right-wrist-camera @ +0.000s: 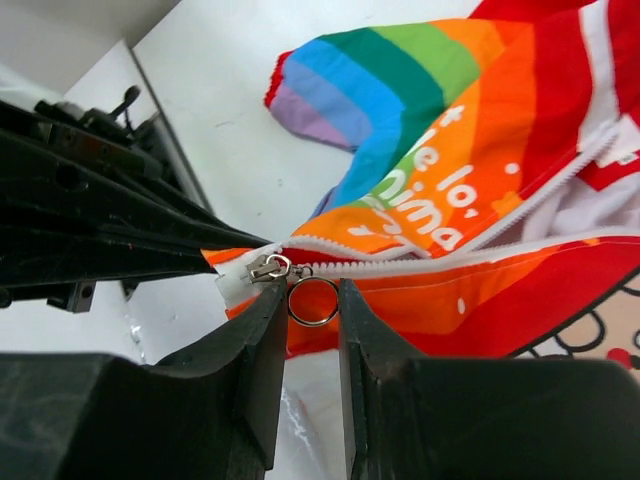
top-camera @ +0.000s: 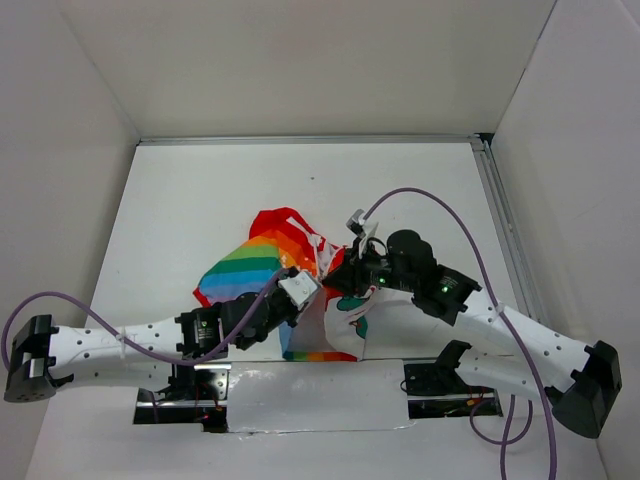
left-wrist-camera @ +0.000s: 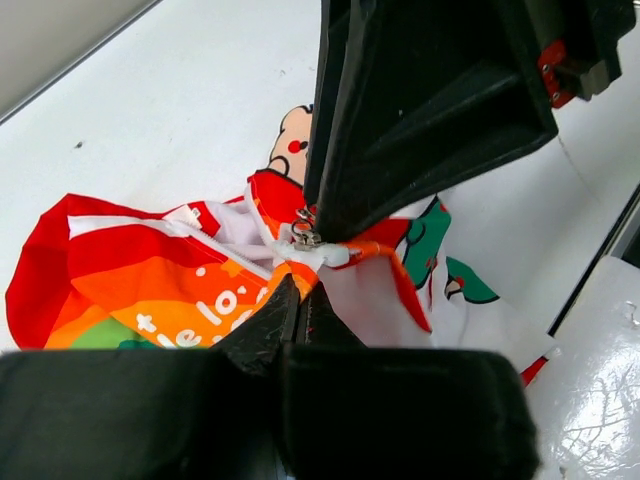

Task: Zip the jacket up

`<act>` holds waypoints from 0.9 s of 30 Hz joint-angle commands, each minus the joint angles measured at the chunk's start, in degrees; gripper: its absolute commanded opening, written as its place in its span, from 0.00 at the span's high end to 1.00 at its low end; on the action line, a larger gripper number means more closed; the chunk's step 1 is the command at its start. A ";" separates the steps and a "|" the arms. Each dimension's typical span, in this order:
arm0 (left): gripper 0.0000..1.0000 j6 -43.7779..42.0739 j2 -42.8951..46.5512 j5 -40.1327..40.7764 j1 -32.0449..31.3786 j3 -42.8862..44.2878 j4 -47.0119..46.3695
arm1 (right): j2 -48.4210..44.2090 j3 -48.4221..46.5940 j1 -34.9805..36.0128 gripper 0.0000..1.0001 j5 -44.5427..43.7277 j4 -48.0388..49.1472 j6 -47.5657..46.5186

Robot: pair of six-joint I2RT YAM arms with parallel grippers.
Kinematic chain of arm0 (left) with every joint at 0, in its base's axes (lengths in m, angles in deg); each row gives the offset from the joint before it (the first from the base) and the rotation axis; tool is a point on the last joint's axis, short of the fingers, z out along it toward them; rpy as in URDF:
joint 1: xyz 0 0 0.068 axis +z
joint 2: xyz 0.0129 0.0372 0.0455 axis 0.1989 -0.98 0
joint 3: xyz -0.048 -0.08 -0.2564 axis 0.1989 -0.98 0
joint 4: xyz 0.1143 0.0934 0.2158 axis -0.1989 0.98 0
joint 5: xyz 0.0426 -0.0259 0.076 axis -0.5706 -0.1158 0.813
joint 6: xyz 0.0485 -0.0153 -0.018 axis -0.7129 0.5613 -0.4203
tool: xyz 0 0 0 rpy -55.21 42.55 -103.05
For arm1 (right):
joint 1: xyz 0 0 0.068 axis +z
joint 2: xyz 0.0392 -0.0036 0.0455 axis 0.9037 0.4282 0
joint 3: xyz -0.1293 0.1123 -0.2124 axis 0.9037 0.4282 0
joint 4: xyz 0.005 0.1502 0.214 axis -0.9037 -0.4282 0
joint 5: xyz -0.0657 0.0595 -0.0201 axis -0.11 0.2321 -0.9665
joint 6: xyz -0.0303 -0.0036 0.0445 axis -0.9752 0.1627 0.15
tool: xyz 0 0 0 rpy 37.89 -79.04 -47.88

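The jacket (top-camera: 250, 270) lies bunched mid-table, its rainbow sleeve to the left and its white printed front (top-camera: 345, 320) near the arms. My left gripper (top-camera: 312, 290) is shut on the jacket's orange bottom hem (left-wrist-camera: 300, 272) just below the zipper's lower end. My right gripper (right-wrist-camera: 313, 295) faces it from the other side. Its fingers (right-wrist-camera: 268, 330) touch both sides of the metal pull ring (right-wrist-camera: 313, 324), which hangs from the silver slider (right-wrist-camera: 262, 268) at the bottom of the white zipper (right-wrist-camera: 430, 262). Above the slider the zipper teeth lie apart. The slider also shows in the left wrist view (left-wrist-camera: 305, 237).
The white table (top-camera: 200, 190) is walled on three sides. A metal rail (top-camera: 500, 220) runs along its right edge. A shiny foil-covered plate (top-camera: 300, 390) lies at the near edge between the arm bases. Purple cables loop over both arms.
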 commanded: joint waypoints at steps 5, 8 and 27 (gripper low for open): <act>1.00 2.66 2.52 -1.70 -0.60 1.12 -1.81 | -0.90 -1.42 0.54 1.00 -21.45 -5.00 -5.68; 1.00 3.18 2.87 -1.79 -0.69 1.64 -0.50 | -0.37 -1.24 1.85 1.00 -16.81 -3.60 -6.30; 1.00 2.39 3.75 -0.38 0.54 0.06 -4.27 | -5.91 0.78 3.97 0.58 2.19 -3.07 -2.17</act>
